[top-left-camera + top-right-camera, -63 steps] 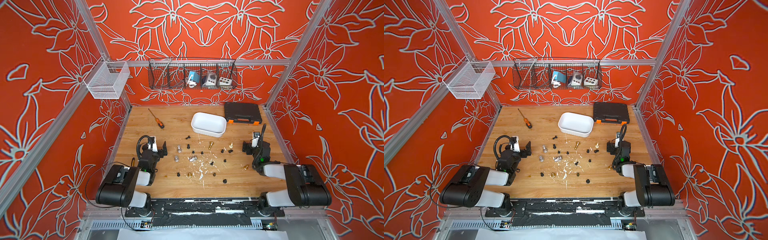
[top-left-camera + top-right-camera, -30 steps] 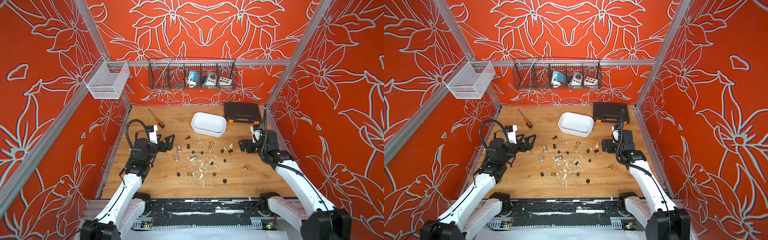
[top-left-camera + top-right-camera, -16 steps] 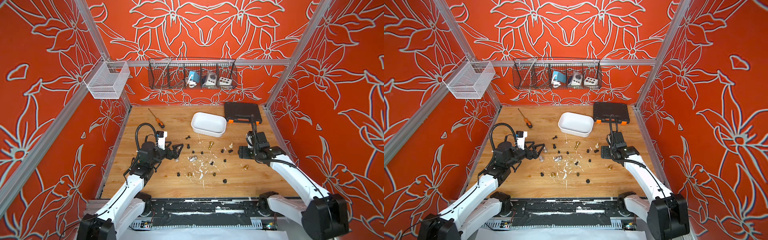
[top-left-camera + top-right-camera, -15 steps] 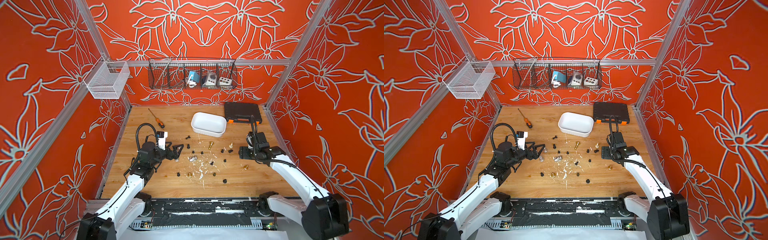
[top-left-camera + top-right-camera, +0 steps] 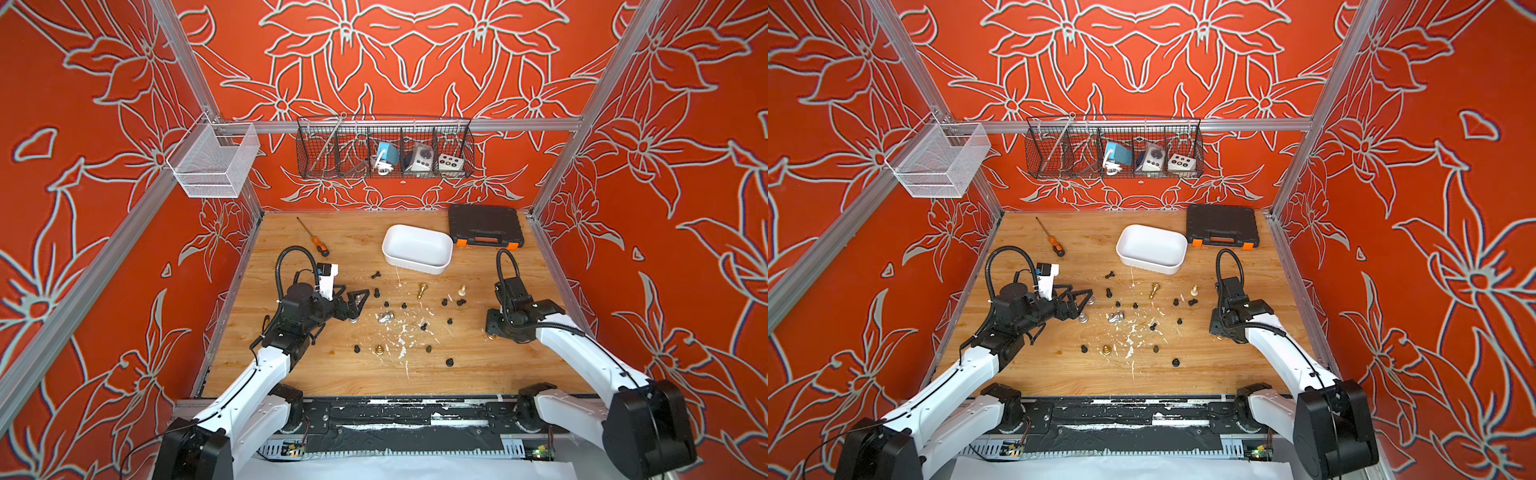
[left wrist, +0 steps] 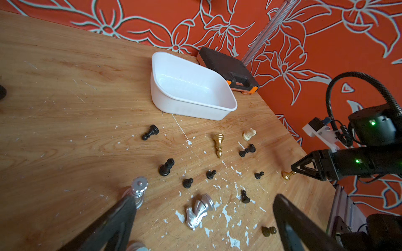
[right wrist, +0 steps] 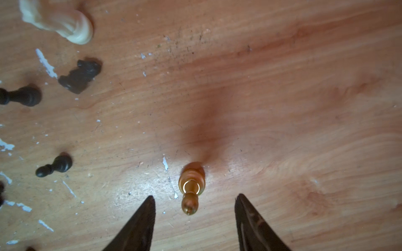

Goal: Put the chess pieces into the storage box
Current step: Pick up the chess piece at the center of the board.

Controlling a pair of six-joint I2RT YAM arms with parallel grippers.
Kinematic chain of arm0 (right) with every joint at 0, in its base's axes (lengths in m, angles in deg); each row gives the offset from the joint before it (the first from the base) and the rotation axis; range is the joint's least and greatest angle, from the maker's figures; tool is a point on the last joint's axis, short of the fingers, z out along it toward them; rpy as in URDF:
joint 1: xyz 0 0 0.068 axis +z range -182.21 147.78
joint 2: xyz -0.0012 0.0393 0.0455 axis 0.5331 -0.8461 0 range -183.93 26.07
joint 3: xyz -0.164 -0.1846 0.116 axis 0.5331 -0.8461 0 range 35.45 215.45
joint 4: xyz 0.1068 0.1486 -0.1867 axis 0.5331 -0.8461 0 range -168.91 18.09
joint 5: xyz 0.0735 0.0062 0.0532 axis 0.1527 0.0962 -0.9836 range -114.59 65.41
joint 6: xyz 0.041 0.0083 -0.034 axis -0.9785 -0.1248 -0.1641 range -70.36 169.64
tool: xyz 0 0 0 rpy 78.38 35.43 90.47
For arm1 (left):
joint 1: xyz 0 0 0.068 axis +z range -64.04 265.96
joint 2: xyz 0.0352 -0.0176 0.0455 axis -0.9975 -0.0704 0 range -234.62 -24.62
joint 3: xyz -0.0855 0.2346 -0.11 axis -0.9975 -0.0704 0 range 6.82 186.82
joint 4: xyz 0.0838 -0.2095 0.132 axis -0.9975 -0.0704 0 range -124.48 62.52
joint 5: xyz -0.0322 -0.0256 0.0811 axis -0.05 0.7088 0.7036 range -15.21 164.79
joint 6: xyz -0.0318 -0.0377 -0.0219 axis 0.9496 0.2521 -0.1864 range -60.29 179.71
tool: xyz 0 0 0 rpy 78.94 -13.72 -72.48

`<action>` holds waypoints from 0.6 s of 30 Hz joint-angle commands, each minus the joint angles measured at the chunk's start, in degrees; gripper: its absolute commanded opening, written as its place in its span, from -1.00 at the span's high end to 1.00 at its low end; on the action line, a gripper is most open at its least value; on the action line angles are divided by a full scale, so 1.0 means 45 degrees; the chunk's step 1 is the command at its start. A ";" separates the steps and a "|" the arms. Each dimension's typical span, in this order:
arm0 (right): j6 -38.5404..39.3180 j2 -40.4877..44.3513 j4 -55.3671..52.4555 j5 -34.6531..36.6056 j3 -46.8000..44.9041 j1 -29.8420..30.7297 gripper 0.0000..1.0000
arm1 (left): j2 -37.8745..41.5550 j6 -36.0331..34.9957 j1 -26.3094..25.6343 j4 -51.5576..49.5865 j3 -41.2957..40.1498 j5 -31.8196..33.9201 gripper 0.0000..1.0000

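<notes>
Several small chess pieces lie scattered over the wooden table, mostly black pawns. The white storage box stands behind them with nothing in it. My left gripper is open and well above the table. A toppled silver knight lies on the table beyond and below its fingers, and an upright silver piece stands below one finger. My right gripper points down over an upright gold pawn. Its jaws are partly narrowed, open, with a gap on each side of the pawn.
A black toolcase with orange latches sits behind the box at the back right. An orange-handled screwdriver lies at the back left. White paint flecks mark the table's middle. A wire basket and a white mesh basket hang on the walls.
My right arm has come down and nearer over the gold pawn, and its jaws have narrowed. My left arm has reached towards the silver pieces, still wide open.
</notes>
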 commanded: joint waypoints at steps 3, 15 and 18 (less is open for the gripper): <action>-0.0364 -0.0278 0.0048 0.0024 -0.0149 0.0128 -0.06 | 0.0010 0.0030 -0.0115 0.0357 0.0010 -0.0111 -0.97; -0.0278 -0.0549 0.0048 -0.0266 -0.0266 0.0186 0.07 | 0.0036 -0.0036 -0.0193 -0.0066 0.0091 -0.0104 -0.97; -0.0235 -0.0504 0.0106 -0.0272 -0.0296 0.0198 0.12 | 0.0086 0.0016 -0.0193 -0.0131 0.0039 -0.0082 -0.97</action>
